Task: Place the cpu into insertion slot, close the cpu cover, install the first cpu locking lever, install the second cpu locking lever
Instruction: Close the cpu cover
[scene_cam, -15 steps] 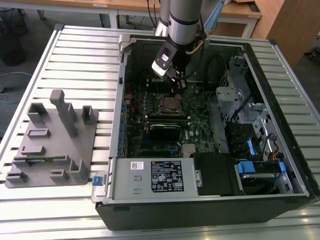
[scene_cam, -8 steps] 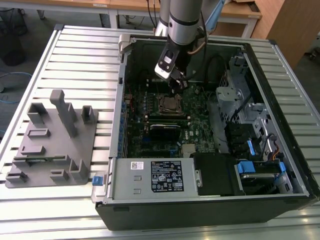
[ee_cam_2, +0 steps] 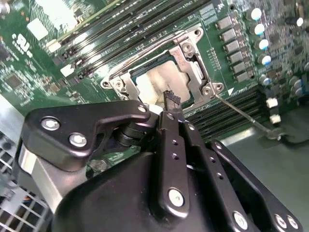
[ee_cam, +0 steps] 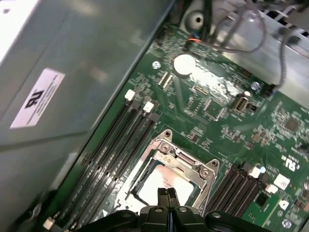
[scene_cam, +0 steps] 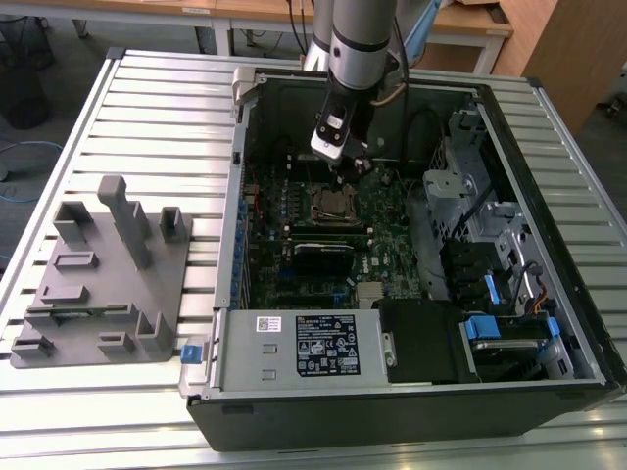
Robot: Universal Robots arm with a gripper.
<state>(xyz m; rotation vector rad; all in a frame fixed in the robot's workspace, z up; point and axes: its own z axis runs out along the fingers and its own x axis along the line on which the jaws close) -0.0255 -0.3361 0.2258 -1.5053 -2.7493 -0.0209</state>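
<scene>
Ok, small square silver-grey cpu [ee_cam: 161,182] sits in black-framed square insertion slot [scene_cam: 333,204], w/ thin silver metal-frame cpu cover [ee_cam_2: 191,52] apparently down over it. Black gripper [ee_cam: 167,197] hovers just above, jaws pressed together, nothing pinched. Prob lever stage: thin steel lever rod [ee_cam_2: 241,114] sticks out loose at socket corner, so it needs precise tip contact on the rod.

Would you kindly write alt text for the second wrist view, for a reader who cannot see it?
The shut gripper hangs close above the cpu, which lies under the closed cpu cover. A thin wire lever angles away from the cover's corner across the green circuit board.
</scene>
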